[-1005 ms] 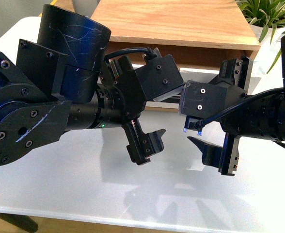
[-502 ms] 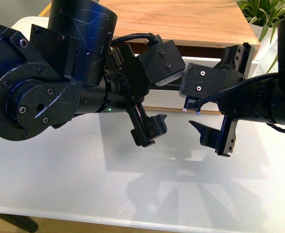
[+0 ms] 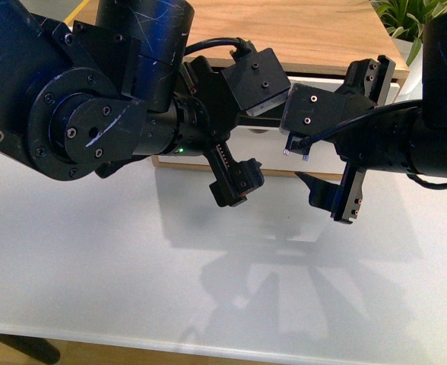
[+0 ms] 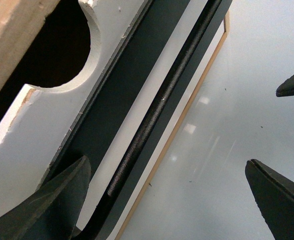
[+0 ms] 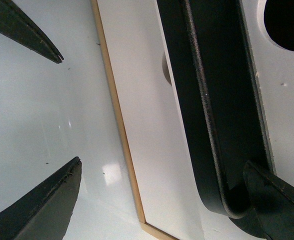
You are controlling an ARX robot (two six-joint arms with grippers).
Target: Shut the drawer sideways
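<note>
1. The drawer presents its white front to both claws, its black handle lying between their fingers.
2. Left claw: spread wide, empty.
3. Right claw: spread wide, empty.

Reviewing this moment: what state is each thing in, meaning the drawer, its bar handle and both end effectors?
Drawer: pushed in close to the wooden cabinet; whether it is fully shut cannot be told.
Bar handle: not clamped by either arm.
Left end effector: open, holding nothing.
Right end effector: open, holding nothing.
</note>
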